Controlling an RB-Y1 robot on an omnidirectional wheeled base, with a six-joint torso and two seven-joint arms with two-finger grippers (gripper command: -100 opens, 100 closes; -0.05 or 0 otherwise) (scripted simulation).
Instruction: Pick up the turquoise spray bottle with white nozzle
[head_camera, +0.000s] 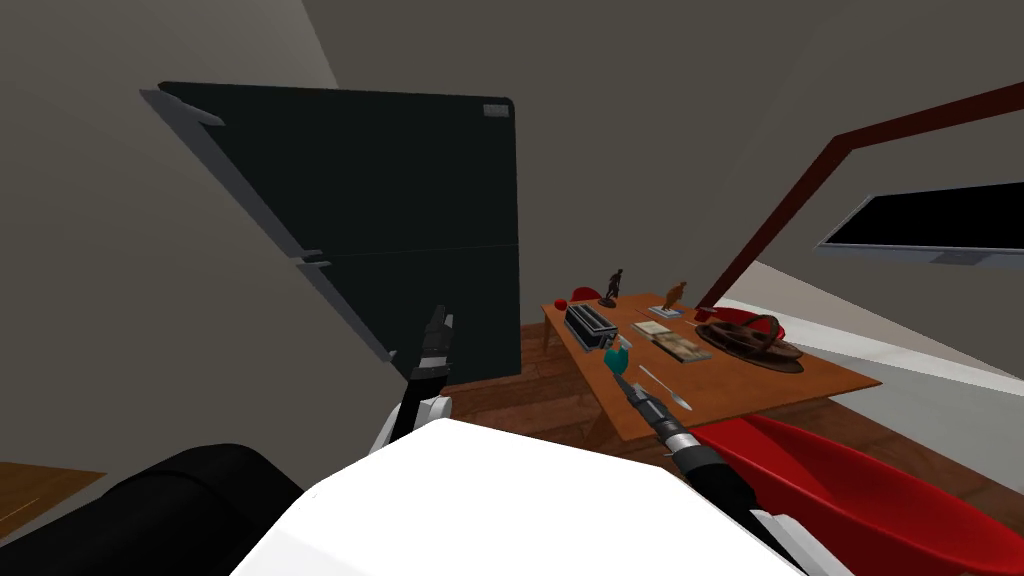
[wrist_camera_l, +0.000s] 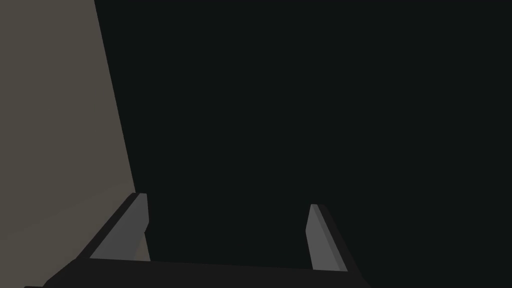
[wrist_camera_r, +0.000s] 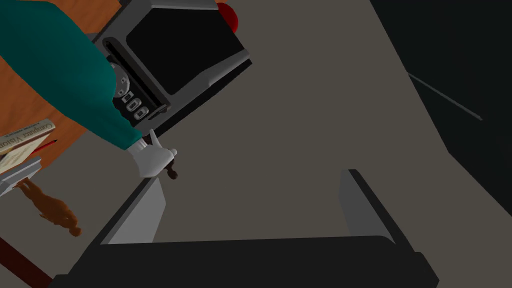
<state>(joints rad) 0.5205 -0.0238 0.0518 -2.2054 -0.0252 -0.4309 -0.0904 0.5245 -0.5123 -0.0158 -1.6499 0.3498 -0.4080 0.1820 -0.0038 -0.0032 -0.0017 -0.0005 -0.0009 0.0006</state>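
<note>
right gripper (wrist_camera_r: 250, 176) spread, spray bottle (wrist_camera_r: 60, 75) just beside

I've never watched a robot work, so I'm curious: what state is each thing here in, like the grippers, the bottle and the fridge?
Spray bottle: on the table, not gripped.
Right gripper: open, empty, the bottle's white nozzle beside one finger.
Fridge: doors shut.
Left gripper: open, empty, facing the fridge.
Wall screen: black.
</note>
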